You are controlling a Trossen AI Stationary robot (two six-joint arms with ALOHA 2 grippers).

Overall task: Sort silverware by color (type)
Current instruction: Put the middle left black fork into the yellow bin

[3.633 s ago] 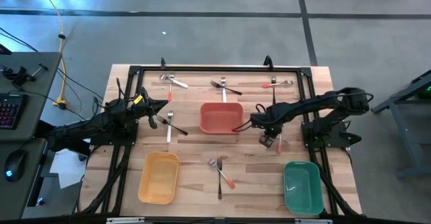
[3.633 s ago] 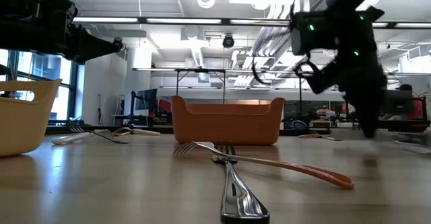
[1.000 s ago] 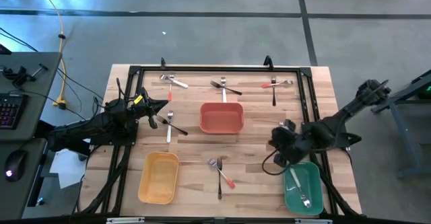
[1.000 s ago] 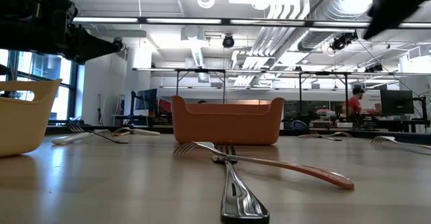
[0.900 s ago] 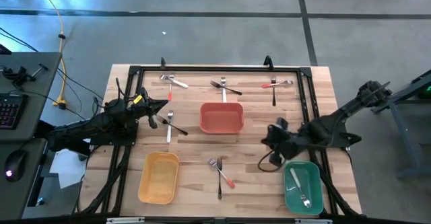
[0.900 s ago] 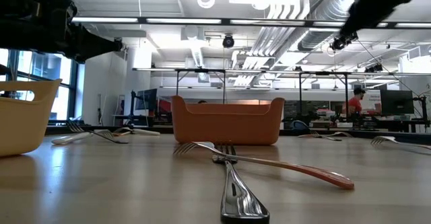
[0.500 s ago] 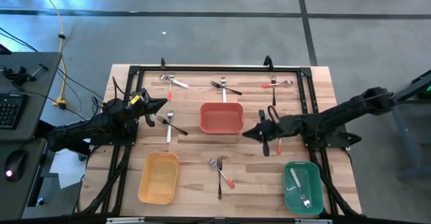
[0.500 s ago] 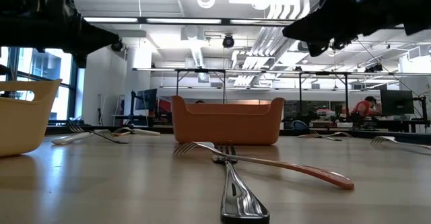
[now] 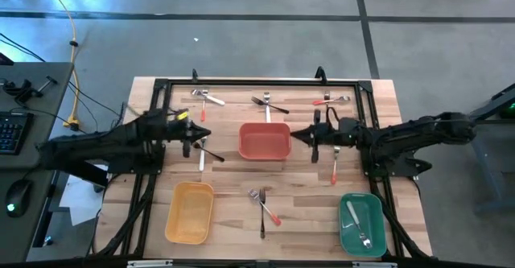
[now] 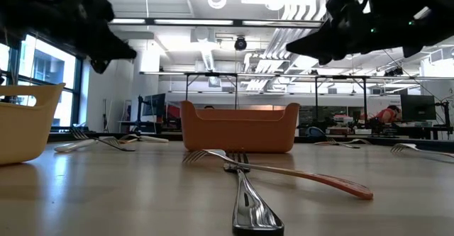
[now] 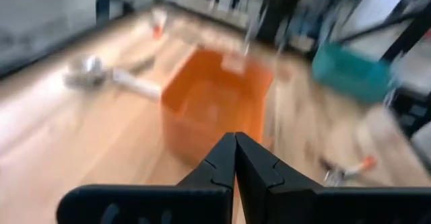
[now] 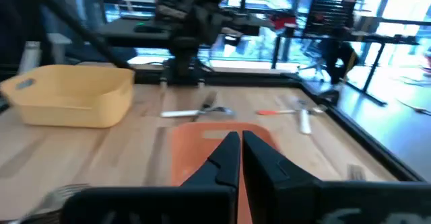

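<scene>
My left gripper (image 9: 208,135) hangs shut and empty over the crossed forks (image 9: 202,148) left of the red bin (image 9: 265,126). My right gripper (image 9: 294,134) is also shut and empty. It points level at the red bin's right wall from just beside it. A silver utensil (image 9: 355,220) lies in the green bin (image 9: 375,234). Other silverware lies flat on the table: a crossed pair (image 9: 264,204) near the front, crossed pairs at the far edge (image 9: 208,97) (image 9: 269,103) (image 9: 331,101), and a single piece under my right arm. The yellow bin (image 9: 190,212) holds nothing.
A black frame (image 9: 257,82) runs round the wooden table top, with posts along the left and right sides. In the low view the crossed pair (image 10: 248,183) lies in front of the red bin (image 10: 239,127). A desk with a keyboard (image 9: 6,131) stands off the table's left.
My right gripper has swung from above the green bin toward the table's far edge and left, turning level, and has ended beside the red bin's right wall. My left gripper has reached out toward the red bin, rolling. The left stayed shut; the right opened and shut again.
</scene>
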